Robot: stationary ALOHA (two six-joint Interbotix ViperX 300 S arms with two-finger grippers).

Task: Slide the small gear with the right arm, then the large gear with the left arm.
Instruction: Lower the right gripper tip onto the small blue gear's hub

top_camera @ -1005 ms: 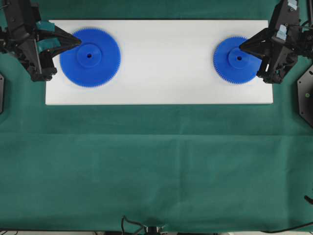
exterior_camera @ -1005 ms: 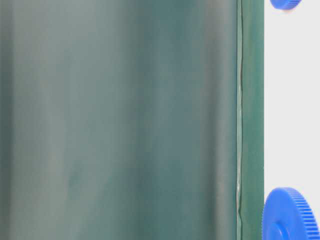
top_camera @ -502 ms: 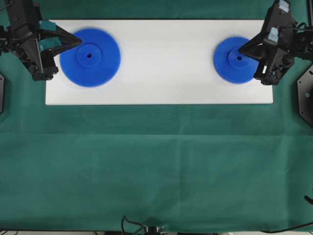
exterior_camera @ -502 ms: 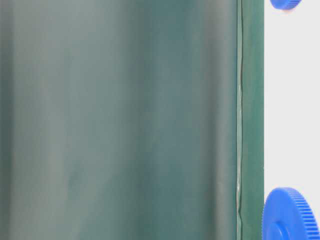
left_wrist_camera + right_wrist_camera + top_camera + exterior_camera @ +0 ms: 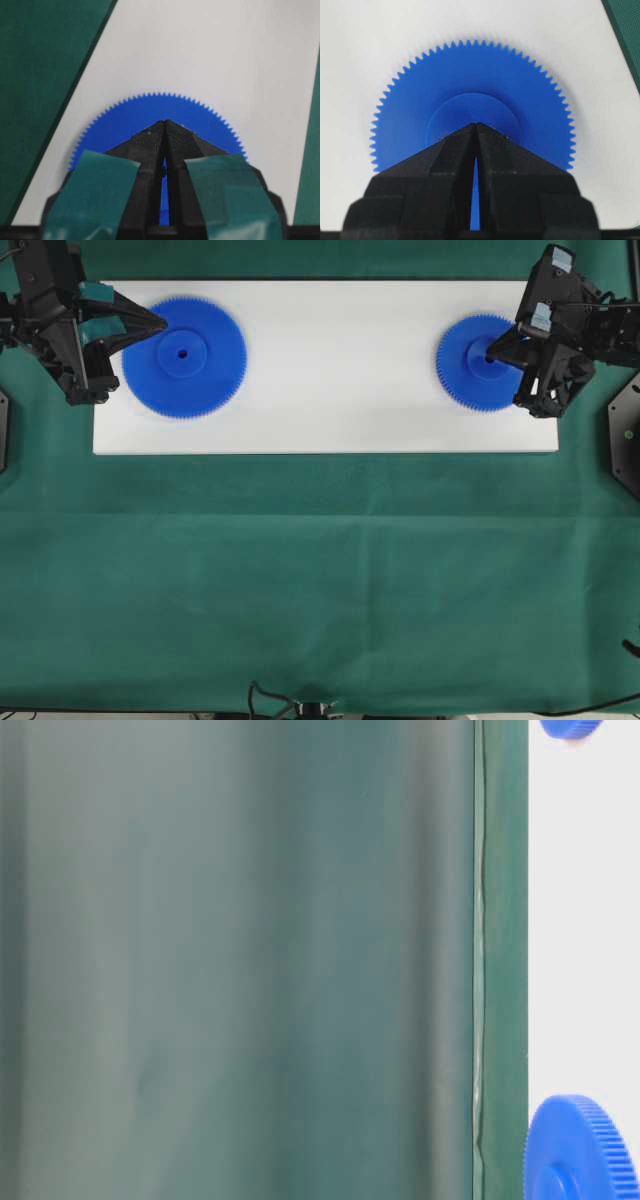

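The small gear (image 5: 478,370) lies flat at the right end of the white board (image 5: 330,370). My right gripper (image 5: 490,358), all black, is shut with its pointed tip over the gear's raised hub (image 5: 470,112), the tip (image 5: 477,124) covering the centre hole. The large gear (image 5: 185,357) lies at the board's left end. My left gripper (image 5: 160,326), with teal patches, is shut and its tip sits over that gear's upper left part, short of the hub; in the wrist view the tip (image 5: 164,121) points across the gear (image 5: 150,112). Both gears' edges (image 5: 580,1150) show at table level.
Green cloth (image 5: 320,580) covers the table around the board. The board's wide middle stretch between the two gears is bare white. A black fixture (image 5: 625,435) stands at the right edge.
My right arm has swung upward at the wrist and kept its tip over the small gear's hub. The left arm shifted slightly a second ago and then stayed still. Neither gear has moved.
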